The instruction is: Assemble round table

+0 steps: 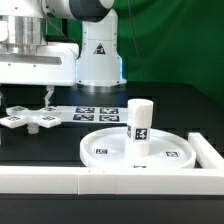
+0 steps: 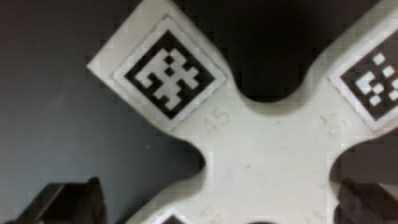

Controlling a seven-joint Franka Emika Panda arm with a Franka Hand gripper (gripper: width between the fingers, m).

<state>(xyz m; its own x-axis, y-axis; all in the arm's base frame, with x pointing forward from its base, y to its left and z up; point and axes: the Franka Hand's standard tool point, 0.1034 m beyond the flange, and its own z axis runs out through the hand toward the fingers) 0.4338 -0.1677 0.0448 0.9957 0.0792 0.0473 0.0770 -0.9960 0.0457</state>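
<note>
The flat cross-shaped piece (image 1: 30,119) lies on the black table at the exterior view's left and fills the wrist view (image 2: 249,140), tags up. My gripper (image 1: 43,99) hangs just above it, open. The dark fingertips (image 2: 71,200) stand to either side of the cross's waist, with a gap on at least one side. The large rimmed round disc (image 1: 110,150) lies at the front right of the exterior view. The short thick post (image 1: 139,120) stands upright on it, near its centre.
The marker board (image 1: 97,113) lies flat between the cross and the robot base (image 1: 98,60). A long white border wall (image 1: 100,181) runs along the front, with another stretch at the right (image 1: 210,150).
</note>
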